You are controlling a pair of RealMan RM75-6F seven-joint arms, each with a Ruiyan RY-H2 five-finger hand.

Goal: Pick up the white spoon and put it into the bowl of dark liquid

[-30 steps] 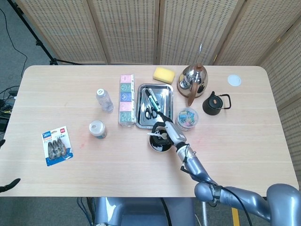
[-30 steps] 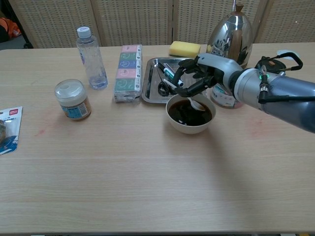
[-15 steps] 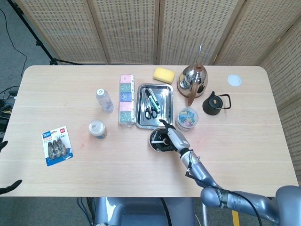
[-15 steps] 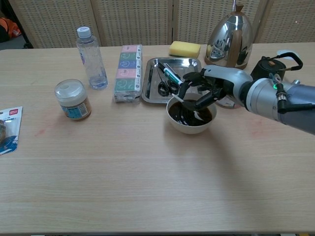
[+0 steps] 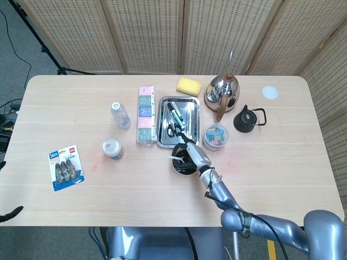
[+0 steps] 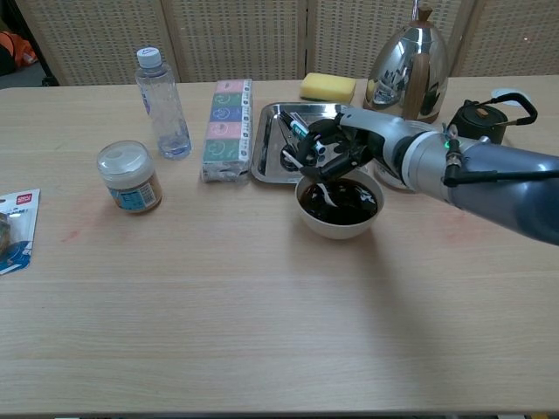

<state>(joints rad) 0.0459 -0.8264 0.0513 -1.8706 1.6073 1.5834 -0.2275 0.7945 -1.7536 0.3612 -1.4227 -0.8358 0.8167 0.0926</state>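
Note:
The white bowl (image 6: 340, 228) of dark liquid (image 6: 349, 202) stands at mid-table, just in front of the metal tray; in the head view the bowl (image 5: 179, 169) lies under my right hand. My right hand (image 6: 330, 149) (image 5: 192, 153) hovers over the bowl's far-left rim, its fingers curled around the handle of the white spoon (image 6: 322, 188). The spoon slants down with its lower end in the liquid. At the head view's left edge only two dark fingertips of my left hand (image 5: 10, 214) show, spread apart, nothing between them.
A metal tray (image 6: 270, 166) with scissors and pens sits right behind the bowl. The steel kettle (image 6: 410, 65), a black teapot (image 6: 486, 119) and a clip tub (image 5: 216, 135) crowd the right. A bottle (image 6: 162, 105), jar (image 6: 129, 177) and pastel box (image 6: 225, 129) stand left.
My right hand has shifted left and back over the bowl's far-left rim, and its fingers have closed in on the spoon, which now leans at the bowl's left side.

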